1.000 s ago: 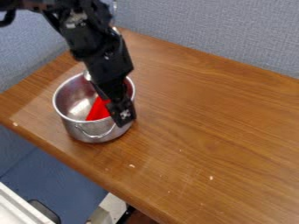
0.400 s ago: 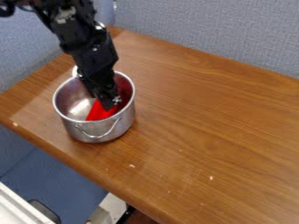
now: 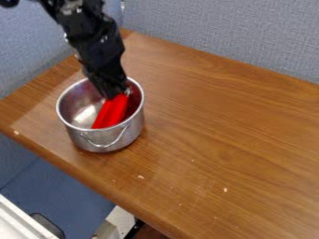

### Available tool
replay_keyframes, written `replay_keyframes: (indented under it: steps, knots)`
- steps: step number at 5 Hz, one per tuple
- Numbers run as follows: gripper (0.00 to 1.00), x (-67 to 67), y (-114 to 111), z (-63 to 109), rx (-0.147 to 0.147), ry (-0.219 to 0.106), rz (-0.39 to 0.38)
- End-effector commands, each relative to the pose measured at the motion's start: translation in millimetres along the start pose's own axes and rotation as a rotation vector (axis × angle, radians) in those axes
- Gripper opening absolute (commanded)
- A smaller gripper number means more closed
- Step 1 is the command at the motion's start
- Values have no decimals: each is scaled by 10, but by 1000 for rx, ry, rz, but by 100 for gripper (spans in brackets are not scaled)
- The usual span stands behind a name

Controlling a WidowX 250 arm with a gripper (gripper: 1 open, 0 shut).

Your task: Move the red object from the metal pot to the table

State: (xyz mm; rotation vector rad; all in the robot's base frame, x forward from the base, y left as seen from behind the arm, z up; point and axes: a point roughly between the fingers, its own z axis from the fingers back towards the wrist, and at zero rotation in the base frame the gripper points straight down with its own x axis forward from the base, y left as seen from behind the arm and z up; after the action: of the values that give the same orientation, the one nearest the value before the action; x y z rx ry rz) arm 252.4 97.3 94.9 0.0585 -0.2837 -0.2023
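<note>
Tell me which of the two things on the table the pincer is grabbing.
The red object, the bright bar leaning inside the metal pot; the pincer is shut on its upper end.

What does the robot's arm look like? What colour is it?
The arm is black and chunky, built from boxy parts joined together, a little shiny. The tool at its end is black too, and narrower. No cables or markings show clearly.

Black arm [image 3: 90,33] extends from the upper left, wrist pitched steeply downward. End effector [image 3: 121,94] with fingers drawn together on the red object [image 3: 110,113].
</note>
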Motion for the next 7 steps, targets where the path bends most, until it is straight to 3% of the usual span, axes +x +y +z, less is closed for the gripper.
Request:
replay_keyframes:
  steps: [1,2,3,4,5,7]
  knots:
    - [0,161,142,159,52,-40,76]
    - [0,175,85,431,41,-62,58]
    - [100,167,31,632,25,-79,51]
    - [100,189,4,523,2,-66,51]
    - [100,247,29,301,-80,-45,-68]
    - [100,254,44,269,-85,-10,-160]
